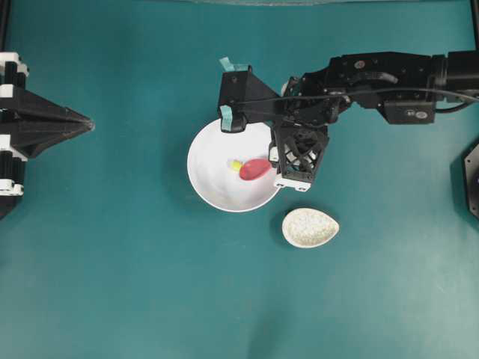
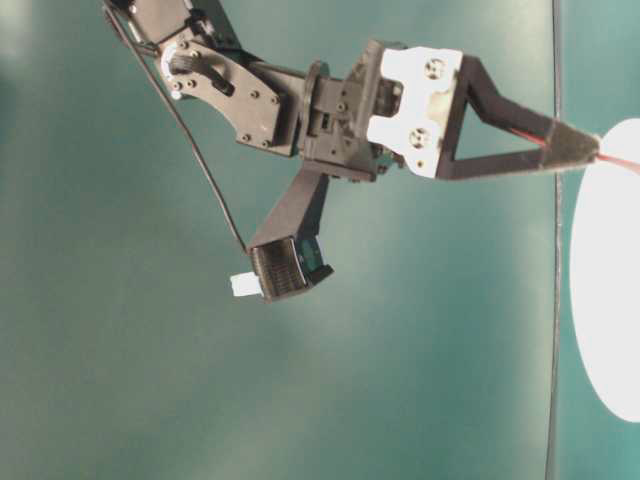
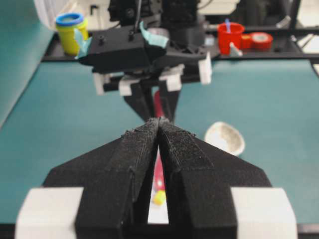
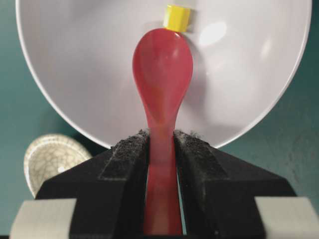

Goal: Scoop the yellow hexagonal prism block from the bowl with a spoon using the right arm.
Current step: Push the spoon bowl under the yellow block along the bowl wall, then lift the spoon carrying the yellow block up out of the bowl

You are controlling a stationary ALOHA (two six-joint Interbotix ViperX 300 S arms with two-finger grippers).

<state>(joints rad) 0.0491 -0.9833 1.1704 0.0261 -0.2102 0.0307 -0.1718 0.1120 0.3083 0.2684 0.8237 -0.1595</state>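
The white bowl (image 1: 209, 176) sits mid-table. Inside it, the yellow hexagonal prism block (image 1: 236, 165) lies at the tip of the pink-red spoon's scoop (image 1: 255, 169), not in it. My right gripper (image 1: 274, 164) is shut on the spoon's handle at the bowl's right rim. The right wrist view shows the spoon (image 4: 163, 74) reaching into the bowl (image 4: 75, 59), the block (image 4: 177, 17) touching its far tip, and the right gripper (image 4: 161, 135) clamping the handle. My left gripper (image 1: 90, 125) stays at the table's left edge, shut and empty, its tips (image 3: 159, 121) pressed together.
A speckled egg-shaped spoon rest (image 1: 310, 227) lies just below and right of the bowl. Past the far table edge stand a yellow jar with a blue lid (image 3: 70, 31) and a red cup (image 3: 231, 36). Teal table surface surrounds the bowl.
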